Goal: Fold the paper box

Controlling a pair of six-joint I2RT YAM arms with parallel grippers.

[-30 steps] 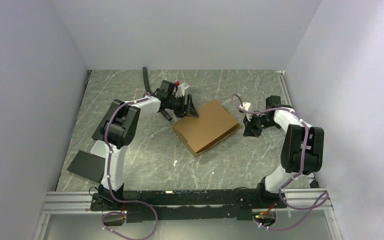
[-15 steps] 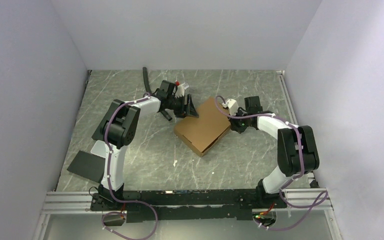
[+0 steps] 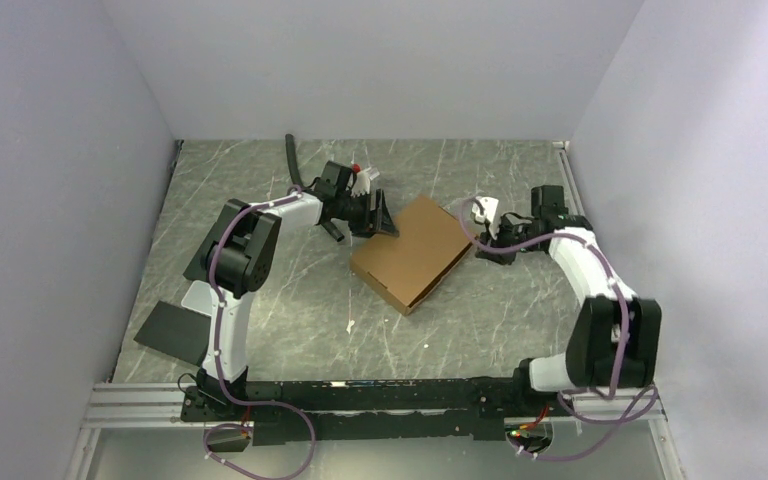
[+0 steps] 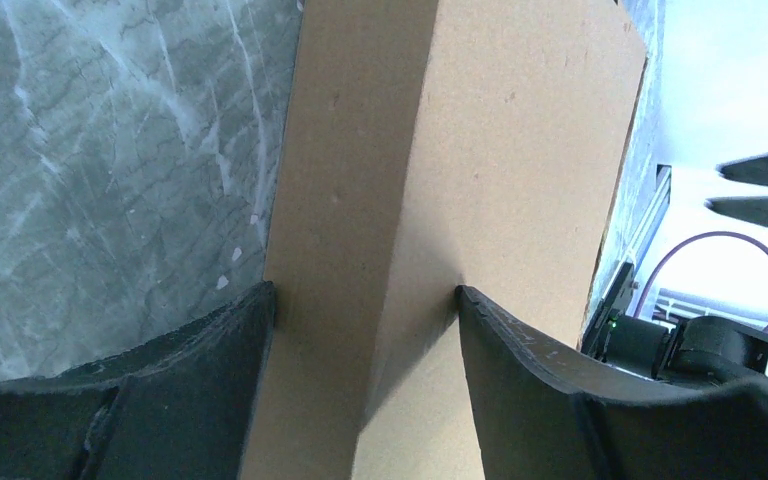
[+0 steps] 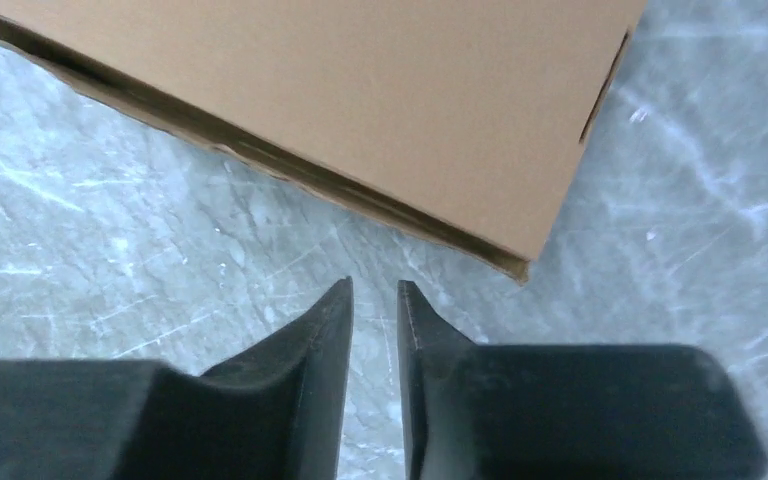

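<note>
The left fingers [image 3: 382, 216] sit at the upper left corner of the paper box [image 3: 415, 250] in the top view, while the right fingers [image 3: 488, 250] are raised just off its right corner, pointing at it. The box lies flat and closed, turned askew, near the middle of the grey marbled table [image 3: 290, 290]. A black hose [image 3: 291, 160] lies in the upper left of the table and a flat black sheet [image 3: 172, 330] at its lower left edge. In the left wrist view, the left fingers [image 4: 210, 350] are spread across the box [image 4: 520, 150] and grasp it, one tip against its side wall by the table [image 4: 110, 150] and the other on its top face. In the right wrist view, the right fingers [image 5: 300, 370] are clenched to a thin slit with nothing between them, over bare table [image 5: 160, 250], just short of the lower right corner of the box [image 5: 340, 90], which fills the upper part of the frame.
</note>
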